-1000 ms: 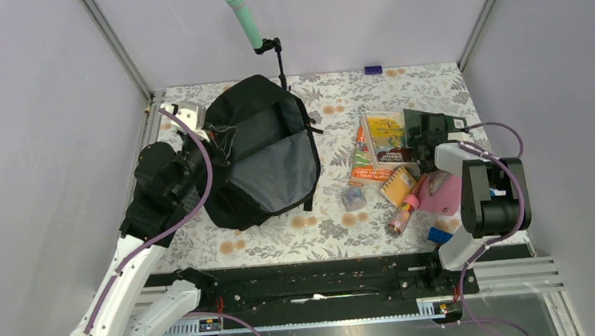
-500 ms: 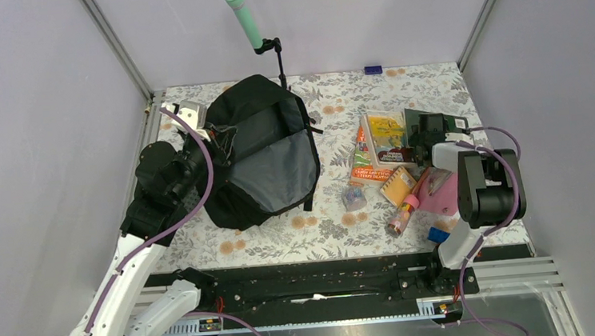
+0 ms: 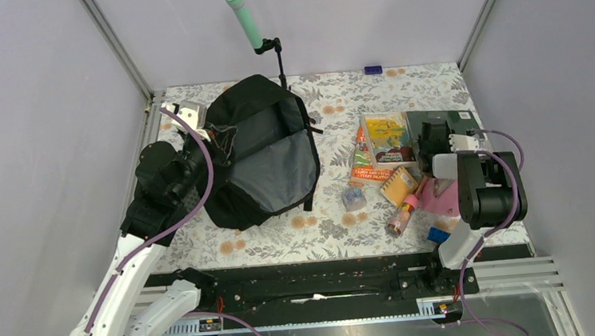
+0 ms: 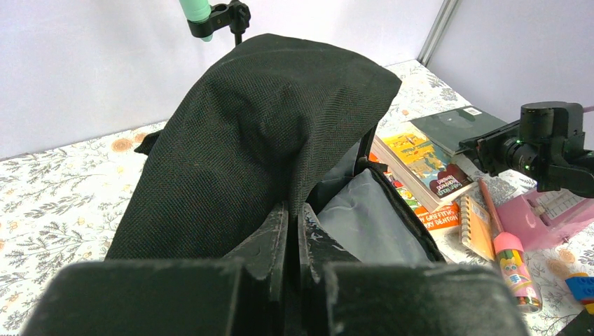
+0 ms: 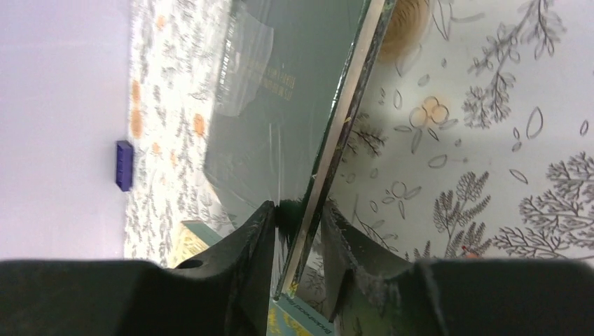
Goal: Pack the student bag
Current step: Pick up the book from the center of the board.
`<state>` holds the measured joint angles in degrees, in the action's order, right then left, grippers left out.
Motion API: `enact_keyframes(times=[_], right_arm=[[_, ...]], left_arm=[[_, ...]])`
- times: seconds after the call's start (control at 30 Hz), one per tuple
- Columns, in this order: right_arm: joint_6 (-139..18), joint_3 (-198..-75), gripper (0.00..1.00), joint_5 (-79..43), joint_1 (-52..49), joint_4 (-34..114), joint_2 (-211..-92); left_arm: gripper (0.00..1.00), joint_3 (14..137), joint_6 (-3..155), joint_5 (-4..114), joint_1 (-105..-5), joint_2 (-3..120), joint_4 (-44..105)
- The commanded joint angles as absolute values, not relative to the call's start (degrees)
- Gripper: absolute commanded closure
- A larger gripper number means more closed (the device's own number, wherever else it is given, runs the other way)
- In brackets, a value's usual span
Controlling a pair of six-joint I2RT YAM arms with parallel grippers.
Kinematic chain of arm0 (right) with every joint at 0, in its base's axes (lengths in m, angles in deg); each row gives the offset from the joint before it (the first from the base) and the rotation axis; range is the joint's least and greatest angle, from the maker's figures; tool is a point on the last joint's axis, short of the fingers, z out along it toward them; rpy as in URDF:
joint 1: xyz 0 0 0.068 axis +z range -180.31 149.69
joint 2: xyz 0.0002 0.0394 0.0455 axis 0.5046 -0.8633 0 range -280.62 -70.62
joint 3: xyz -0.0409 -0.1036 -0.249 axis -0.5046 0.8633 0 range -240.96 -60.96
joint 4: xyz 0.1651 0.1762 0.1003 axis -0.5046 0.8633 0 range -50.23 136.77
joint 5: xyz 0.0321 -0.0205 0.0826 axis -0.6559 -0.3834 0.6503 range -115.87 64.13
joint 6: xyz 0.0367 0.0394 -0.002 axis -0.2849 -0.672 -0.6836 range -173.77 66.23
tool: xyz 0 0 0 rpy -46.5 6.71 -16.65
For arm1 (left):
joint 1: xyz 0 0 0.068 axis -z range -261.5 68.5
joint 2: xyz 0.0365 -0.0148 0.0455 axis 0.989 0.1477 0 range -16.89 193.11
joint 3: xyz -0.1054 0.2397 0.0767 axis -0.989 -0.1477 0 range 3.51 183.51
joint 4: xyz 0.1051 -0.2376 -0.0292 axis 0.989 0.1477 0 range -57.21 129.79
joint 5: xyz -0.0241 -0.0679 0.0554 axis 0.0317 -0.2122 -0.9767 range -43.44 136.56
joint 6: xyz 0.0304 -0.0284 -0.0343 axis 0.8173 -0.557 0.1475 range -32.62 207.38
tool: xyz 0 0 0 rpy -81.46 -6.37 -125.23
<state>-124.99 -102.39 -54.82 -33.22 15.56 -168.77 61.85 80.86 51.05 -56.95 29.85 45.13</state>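
Observation:
The student bag [image 3: 265, 158], a large black backpack with grey lining, lies open at the left of the table. My left gripper [image 3: 213, 138] is shut on the fabric at the rim of its opening and holds that flap up; in the left wrist view the black cloth [image 4: 252, 126] runs down between the closed fingers [image 4: 293, 217]. At the right, my right gripper [image 3: 428, 130] has its jaws on either side of the near edge of a dark green book [image 3: 444, 118]. In the right wrist view the book [image 5: 280, 91] stands edge-on between the fingers of the gripper [image 5: 298, 217].
Beside the green book lie a stack of colourful books [image 3: 384, 141], an orange spiral notepad [image 3: 398, 184], a pink pouch [image 3: 443, 197], a pink tube [image 3: 402, 217], a blue block [image 3: 439, 234] and a small packet [image 3: 353, 198]. A green microphone [image 3: 242, 16] on a stand rises behind the bag.
The right gripper moved a little towards the back and its jaws went from wide open to narrow around the green book's edge. The left arm and the bag stayed still.

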Motion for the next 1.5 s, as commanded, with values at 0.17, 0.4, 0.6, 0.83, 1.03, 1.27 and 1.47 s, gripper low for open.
enact_keyframes(times=[0.17,0.4,0.6,0.83,1.03,1.27,1.47], right_arm=[[-110.73,-100.3,0.95,-59.37,-35.13,5.55,-160.7],[-104.27,-102.24,1.0,-59.38,-35.12,13.94,-155.02],[-94.24,-108.79,1.0,-63.99,-35.14,31.64,-150.6],[-79.0,-115.44,1.0,-60.1,-35.31,44.46,-150.73],[-73.78,-122.63,1.0,-53.64,-35.42,53.58,-155.53],[-73.1,-125.51,0.97,-49.0,-35.49,55.97,-160.38],[-72.92,-127.66,0.79,-50.79,-35.49,57.86,-164.46]], left_arm=[[1.0,62.92,81.01,50.97,-57.25,29.68,42.89],[1.0,62.92,80.96,50.98,-57.25,29.51,42.89],[1.0,62.92,80.79,51.44,-57.25,29.37,42.81],[1.0,62.92,80.42,52.07,-57.25,29.33,42.79],[1.0,62.92,80.17,52.37,-57.25,29.14,42.64],[1.0,62.83,80.17,52.51,-57.29,29.17,42.63],[1.0,62.83,80.26,52.61,-57.25,29.2,42.61]])
